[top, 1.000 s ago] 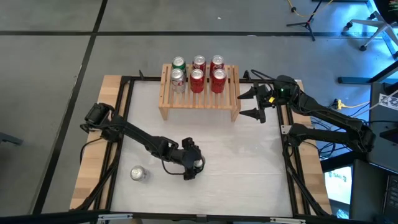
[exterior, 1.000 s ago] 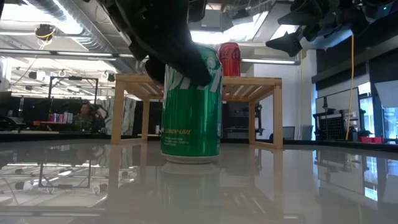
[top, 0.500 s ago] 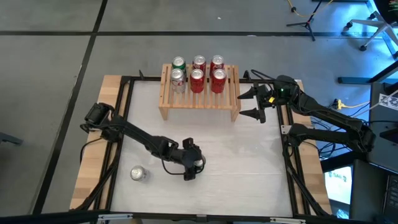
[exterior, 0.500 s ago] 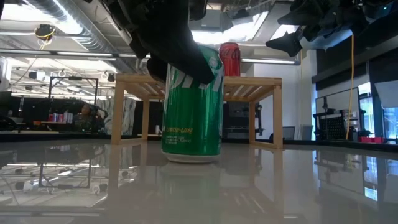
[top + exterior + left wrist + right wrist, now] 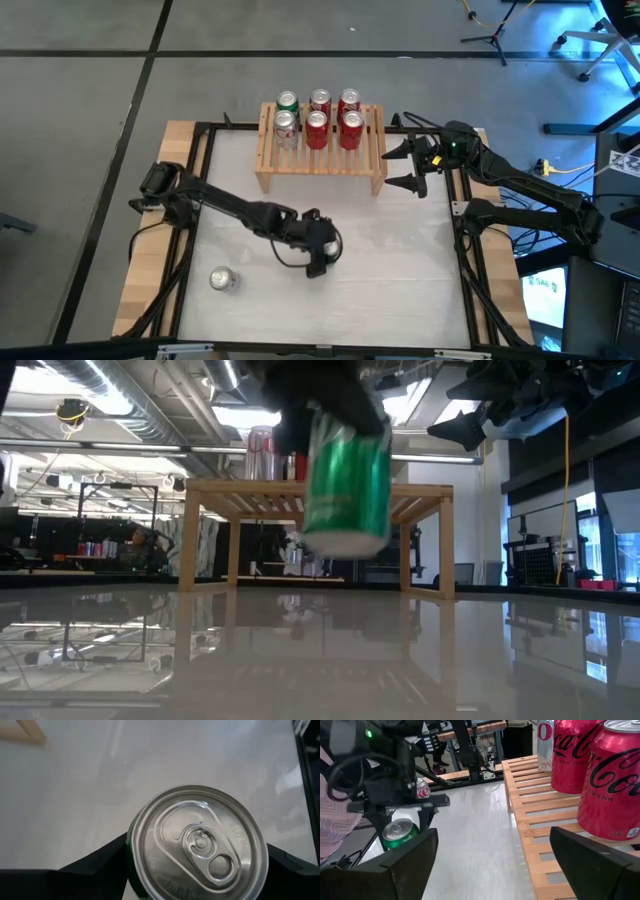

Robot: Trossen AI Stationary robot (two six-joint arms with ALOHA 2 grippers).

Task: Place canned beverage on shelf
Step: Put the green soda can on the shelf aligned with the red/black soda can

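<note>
Hanging clear of the desk (image 5: 400, 270), a green can (image 5: 346, 485) sits clamped in the left gripper (image 5: 322, 252), tilted a little in the low view, with bare white surface beneath it; the left wrist view looks straight down on its silver lid (image 5: 200, 842), a dark finger (image 5: 95, 865) pressed to either side; the gripper's jaws are set to the can's width, holding it by the upper part. Ahead of that gripper, across open desk, stands the shelf (image 5: 320, 160), light wood with a slatted top; six cans already fill its left and middle, a green-topped one (image 5: 287, 101) and a silver one (image 5: 286, 124) at the left, four red ones (image 5: 351, 125) beside them; the slats at the right end lie bare. Behind the left gripper and off to its side, near the desk's front left corner, a silver can (image 5: 221, 279) stands alone, well apart from it. The right gripper (image 5: 408, 168) hovers just beside the shelf's right end, its jaws spread wide and empty; from its wrist the two nearest red cans loom close, and the held green can shows farther off across the desk.
</note>
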